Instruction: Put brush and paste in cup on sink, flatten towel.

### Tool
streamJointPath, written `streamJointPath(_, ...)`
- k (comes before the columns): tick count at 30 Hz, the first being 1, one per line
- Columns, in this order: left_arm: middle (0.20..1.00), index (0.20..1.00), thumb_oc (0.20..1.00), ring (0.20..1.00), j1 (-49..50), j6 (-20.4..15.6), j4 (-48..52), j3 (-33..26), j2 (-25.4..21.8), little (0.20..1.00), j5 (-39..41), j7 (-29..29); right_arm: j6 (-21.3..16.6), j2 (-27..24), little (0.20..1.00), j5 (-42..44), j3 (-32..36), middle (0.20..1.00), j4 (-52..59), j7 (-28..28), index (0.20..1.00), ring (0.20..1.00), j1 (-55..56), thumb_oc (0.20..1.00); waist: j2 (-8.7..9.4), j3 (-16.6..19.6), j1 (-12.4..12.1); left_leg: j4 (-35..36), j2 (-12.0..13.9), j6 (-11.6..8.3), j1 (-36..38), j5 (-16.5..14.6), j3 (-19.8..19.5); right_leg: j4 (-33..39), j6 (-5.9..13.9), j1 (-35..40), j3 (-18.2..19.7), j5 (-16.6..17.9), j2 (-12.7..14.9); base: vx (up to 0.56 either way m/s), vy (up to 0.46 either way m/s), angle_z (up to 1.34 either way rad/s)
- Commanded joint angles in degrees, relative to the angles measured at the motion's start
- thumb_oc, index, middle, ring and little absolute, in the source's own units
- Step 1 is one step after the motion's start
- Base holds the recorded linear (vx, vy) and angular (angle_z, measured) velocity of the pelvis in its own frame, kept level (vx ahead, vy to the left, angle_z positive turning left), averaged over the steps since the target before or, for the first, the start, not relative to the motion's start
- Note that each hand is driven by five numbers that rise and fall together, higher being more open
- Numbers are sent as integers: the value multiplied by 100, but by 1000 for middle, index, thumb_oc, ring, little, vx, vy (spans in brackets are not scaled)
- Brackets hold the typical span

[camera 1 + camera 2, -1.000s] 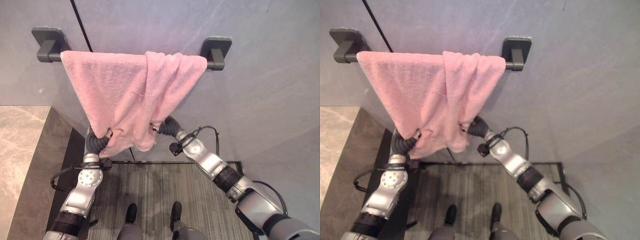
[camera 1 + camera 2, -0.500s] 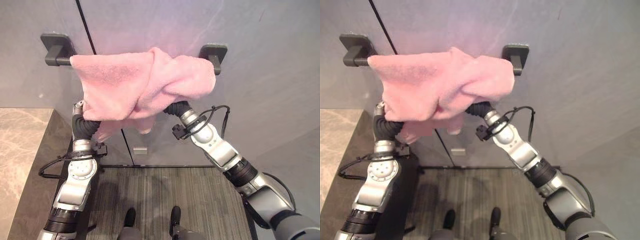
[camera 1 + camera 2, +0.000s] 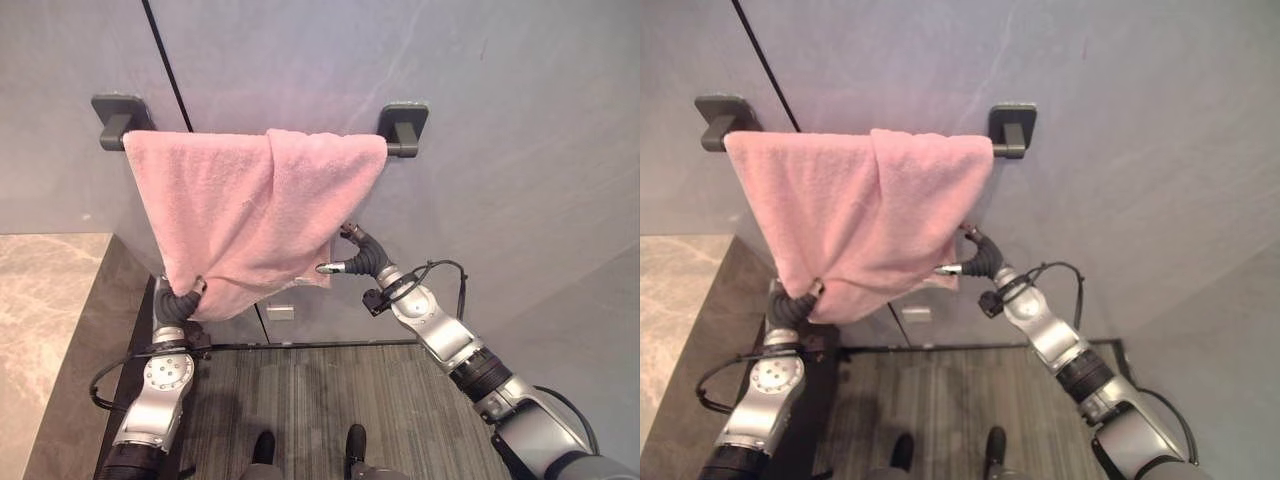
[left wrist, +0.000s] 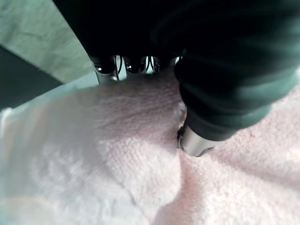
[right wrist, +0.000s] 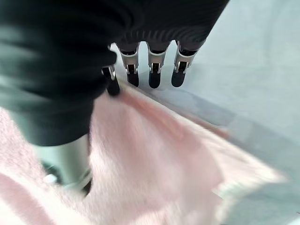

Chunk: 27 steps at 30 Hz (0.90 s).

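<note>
Wall (image 3: 520,120): grey panels with a dark vertical seam at 11 o'clock; no print readable.
Counter (image 3: 45,300): marbled slab at 8 o'clock, bare where visible; no cup, brush or paste to be seen, so that half of the task cannot be judged.
Towel (image 3: 240,215): pink, draped over the rail from 10 to 1 o'clock, spread fairly wide along the top but narrowing toward 7 o'clock; a diagonal fold runs down from the middle of the rail, so not yet flat.
Rail (image 3: 403,130): dark bar on two dark wall brackets, upper centre; towel covers nearly its whole span.
Right hand (image 3: 345,262): at 5 o'clock of the towel, by the lower right edge; in the wrist view fingers (image 5: 154,70) straight and relaxed, resting against the cloth, nothing clasped.
Left hand (image 3: 180,300): at 7 o'clock, at the towel's lowest corner; wrist view shows fingers (image 4: 105,70) and thumb buried in bunched cloth, apparently pinching it.
Progress: flattening under way; judged left to do: draw the lower corners apart and smooth out the fold.
Small wall plate (image 3: 281,312): pale, just under the hem; writing too small to read.
Labels: none legible anywhere.
</note>
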<state>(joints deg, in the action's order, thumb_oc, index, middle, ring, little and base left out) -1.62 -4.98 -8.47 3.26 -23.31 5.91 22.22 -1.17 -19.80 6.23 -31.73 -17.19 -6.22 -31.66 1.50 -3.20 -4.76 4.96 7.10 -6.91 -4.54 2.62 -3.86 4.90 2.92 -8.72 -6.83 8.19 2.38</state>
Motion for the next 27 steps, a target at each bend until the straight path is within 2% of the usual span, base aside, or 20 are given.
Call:
streamJointPath(1, 200, 200, 200, 200, -45, -132, -187, 133, -350, 200, 153, -45, -197, 230, 200, 318, 133, 200, 145, -113, 200, 200, -177, 200, 359, 284, 45, 4, -96, 102, -355, 195, 220, 10, 729, 397, 39, -266, 915, 0, 0, 0)
streamJointPath(9, 200, 200, 200, 200, -121, -100, -345, 314, -325, 200, 225, -156, -221, 255, 200, 373, 75, 200, 174, -65, 200, 200, -211, 200, 334, 312, 91, 4, -83, 93, -347, 199, 239, 10, 722, 411, 44, -270, 915, 0, 0, 0)
streamJointPath(10, 200, 200, 200, 200, -102, -98, -326, 321, -317, 200, 240, -156, -213, 252, 247, 357, 87, 247, 146, -81, 247, 247, -198, 247, 335, 322, 93, 4, -82, 95, -342, 195, 240, 10, 720, 417, 44, -271, 915, 0, 0, 0)
streamJointPath(11, 200, 200, 200, 200, -82, -98, -328, 325, -319, 200, 258, -165, -185, 241, 683, 298, 109, 683, 100, -106, 683, 683, -183, 683, 324, 338, 100, 4, -81, 96, -331, 194, 238, 10, 719, 421, 41, -276, 913, 0, 0, 0)
streamJointPath(13, 200, 200, 200, 200, -74, -96, -307, 331, -315, 200, 280, -172, -156, 244, 1000, 233, 118, 1000, 39, -146, 1000, 1000, -188, 1000, 327, 345, 104, 4, -79, 97, -324, 192, 240, 10, 722, 423, 44, -278, 913, 0, 0, 0)
streamJointPath(21, 200, 200, 200, 200, -123, -97, -270, 442, -332, 200, 378, -182, -19, 423, 1000, 301, 41, 1000, -575, -318, 1000, 1000, -601, 1000, 312, 314, 62, 4, -82, 90, -371, 222, 228, 10, 715, 389, 39, -257, 924, 0, 0, 0)
streamJointPath(22, 200, 200, 200, 200, -146, -99, -272, 456, -338, 200, 400, -181, -20, 449, 815, 362, 19, 815, -633, -326, 815, 815, -691, 815, 303, 301, 44, 4, -84, 89, -389, 234, 214, 10, 712, 383, 39, -255, 924, 0, 0, 0)
streamJointPath(23, 200, 200, 200, 200, -171, -107, -290, 453, -358, 200, 418, -169, -12, 457, 200, 455, 1, 200, -584, -319, 200, 200, -753, 200, 297, 292, 44, 4, -86, 92, -409, 242, 216, 10, 714, 369, 50, -248, 927, 0, 0, 0)
streamJointPath(27, 200, 200, 200, 200, -199, -88, -326, 456, -344, 200, 405, -152, -28, 480, 200, 438, -61, 200, -478, -276, 200, 200, -741, 200, 285, 304, 48, 4, -99, 107, -387, 234, 236, 10, 721, 378, 69, -253, 936, 0, 0, 0)
